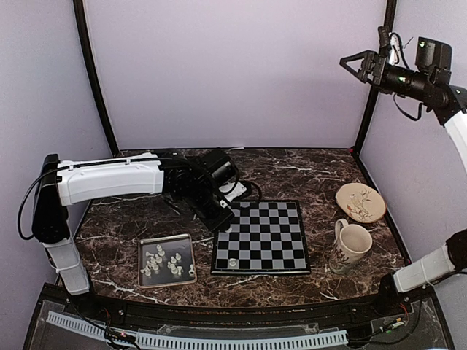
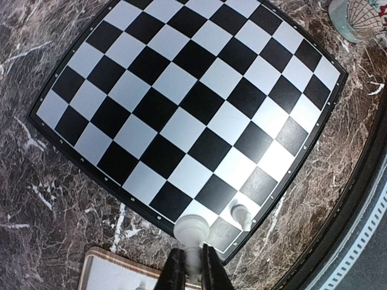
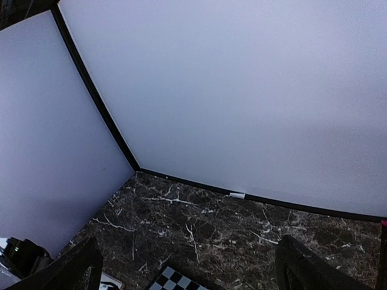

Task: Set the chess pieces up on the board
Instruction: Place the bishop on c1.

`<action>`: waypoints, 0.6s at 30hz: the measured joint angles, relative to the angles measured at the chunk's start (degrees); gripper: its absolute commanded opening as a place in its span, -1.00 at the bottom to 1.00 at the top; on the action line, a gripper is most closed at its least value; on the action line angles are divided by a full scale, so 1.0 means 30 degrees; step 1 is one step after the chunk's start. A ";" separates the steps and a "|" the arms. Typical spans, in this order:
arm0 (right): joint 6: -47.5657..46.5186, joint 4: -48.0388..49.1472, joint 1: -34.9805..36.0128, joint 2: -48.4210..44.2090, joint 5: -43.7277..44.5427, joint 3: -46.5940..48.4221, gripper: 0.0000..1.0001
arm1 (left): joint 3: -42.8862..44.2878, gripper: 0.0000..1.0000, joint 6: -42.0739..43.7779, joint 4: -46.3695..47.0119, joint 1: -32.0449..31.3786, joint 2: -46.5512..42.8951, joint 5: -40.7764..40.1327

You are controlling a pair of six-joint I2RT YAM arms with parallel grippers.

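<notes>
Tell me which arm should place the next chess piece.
Left: the left gripper is shut on a chess piece at a corner of the board; the right gripper hangs open, high and far from it.

Marble table [image 1: 299,169], board [image 1: 271,235], tray [image 1: 183,246], mug [image 1: 352,246], plate [image 1: 360,202]

Left arm [image 1: 109,179] stretched forward, left fingers [image 2: 173,275] clamped on a chess piece [image 2: 192,232], right arm [image 1: 427,84] raised high, right fingers [image 3: 66,269] spread
</notes>
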 measured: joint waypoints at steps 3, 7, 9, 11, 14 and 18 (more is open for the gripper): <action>-0.2047 0.0466 -0.0095 -0.0998 -0.0051 -0.3468 0.99 | 0.0044 -1.00 0.0612 0.0168 -0.0087 0.0022 0.0204; -0.5071 0.1071 -0.0546 -0.1960 -0.0576 -0.9355 0.83 | 0.0248 -1.00 0.1537 0.0153 -0.0306 0.0379 0.0532; -0.6564 0.1260 -0.1137 -0.2295 -0.1064 -1.2378 0.88 | 0.0364 -1.00 0.2040 0.0219 -0.0539 0.0707 0.0736; -0.7985 0.1158 -0.1610 -0.2506 -0.1537 -1.4433 0.85 | 0.0430 -1.00 0.2492 0.0219 -0.0809 0.1035 0.0896; -1.0265 0.1129 -0.1989 -0.2681 -0.2266 -1.6444 0.72 | 0.0874 -1.00 0.3118 0.0226 -0.1195 0.1778 0.1188; -1.1883 0.2186 -0.1982 -0.2922 -0.3577 -1.8302 0.76 | 0.1421 -0.99 0.3840 0.0160 -0.1639 0.2586 0.1333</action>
